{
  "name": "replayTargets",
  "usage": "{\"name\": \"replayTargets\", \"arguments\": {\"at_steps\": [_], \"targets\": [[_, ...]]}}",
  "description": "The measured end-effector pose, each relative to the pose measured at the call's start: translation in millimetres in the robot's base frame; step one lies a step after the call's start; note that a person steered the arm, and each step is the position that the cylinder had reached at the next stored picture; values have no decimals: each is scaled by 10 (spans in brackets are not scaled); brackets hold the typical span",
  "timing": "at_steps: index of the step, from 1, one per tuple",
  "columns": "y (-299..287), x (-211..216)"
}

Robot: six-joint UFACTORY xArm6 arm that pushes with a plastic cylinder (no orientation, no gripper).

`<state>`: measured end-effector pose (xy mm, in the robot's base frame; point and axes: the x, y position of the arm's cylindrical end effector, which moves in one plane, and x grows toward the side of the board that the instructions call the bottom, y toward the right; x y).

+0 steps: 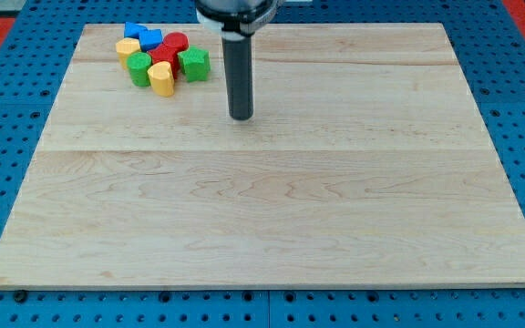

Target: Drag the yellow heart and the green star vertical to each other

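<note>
Two blocks matter to us, and both sit in the crowded cluster at the view's top left: the yellow heart at the cluster's lower edge, and the green star at its right edge, just up and to the right of the heart. Between them and touching or nearly touching lies a red block, with another red block above it. To the heart's left stands a green block, rounded in shape; above that a second yellow block and two blue blocks, whose shapes we cannot make out. All rest on the wooden board.

We carry no jaws, only a rod, so nothing is held. Our tip stands to the right of the cluster and a little lower than the heart, apart from every block.

We judge the task not yet begun in earnest: this is the approach. The next move calls for us to come at the heart from its left side and nudge it rightward until it stands straight below the star, without scattering the reds.
</note>
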<state>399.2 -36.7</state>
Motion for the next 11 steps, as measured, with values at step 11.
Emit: {"name": "replayTargets", "arguments": {"at_steps": [11], "targets": [[-1076,-813]]}}
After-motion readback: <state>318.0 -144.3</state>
